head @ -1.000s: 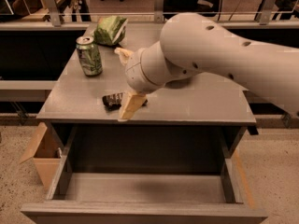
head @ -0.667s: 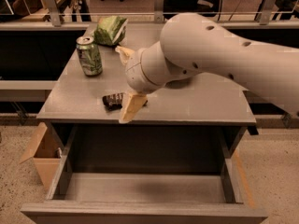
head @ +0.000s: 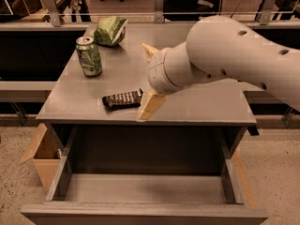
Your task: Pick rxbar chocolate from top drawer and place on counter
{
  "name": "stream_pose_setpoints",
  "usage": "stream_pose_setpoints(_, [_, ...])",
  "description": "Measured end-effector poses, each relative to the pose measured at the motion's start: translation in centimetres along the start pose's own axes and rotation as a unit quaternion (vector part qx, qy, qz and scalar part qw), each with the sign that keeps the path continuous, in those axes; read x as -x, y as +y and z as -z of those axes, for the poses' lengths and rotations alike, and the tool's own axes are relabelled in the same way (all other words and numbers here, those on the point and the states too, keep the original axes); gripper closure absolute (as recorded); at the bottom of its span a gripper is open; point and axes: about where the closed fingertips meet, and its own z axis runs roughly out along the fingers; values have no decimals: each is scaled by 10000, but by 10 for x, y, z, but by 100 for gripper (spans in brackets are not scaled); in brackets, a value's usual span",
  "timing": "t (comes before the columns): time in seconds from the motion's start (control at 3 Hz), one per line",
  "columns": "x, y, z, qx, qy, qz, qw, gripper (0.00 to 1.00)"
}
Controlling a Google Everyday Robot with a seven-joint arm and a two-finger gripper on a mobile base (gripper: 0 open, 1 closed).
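Note:
The rxbar chocolate [head: 123, 99] is a flat black bar with pale lettering. It lies on the grey counter [head: 197, 102] near its front edge. My gripper [head: 142, 81] hovers over the counter just right of the bar. Its two tan fingers are spread wide and hold nothing. The lower finger [head: 150, 105] sits right beside the bar's right end. The top drawer [head: 145, 189] is pulled out below the counter, and its grey floor is bare.
A green can [head: 89, 56] stands at the counter's left, and a green snack bag [head: 110, 30] lies at the back left. A tan cardboard box [head: 41, 153] sits on the floor left of the drawer. My large white arm [head: 234, 55] covers the counter's right side.
My gripper has moved to the right, away from the bar. More of the bar now shows on the counter. The can, bag and drawer have not moved.

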Motion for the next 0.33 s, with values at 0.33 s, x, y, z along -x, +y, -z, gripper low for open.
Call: stream_pose_setpoints(0.33, [-33,-4,24,-329,226,-301,9987,0])
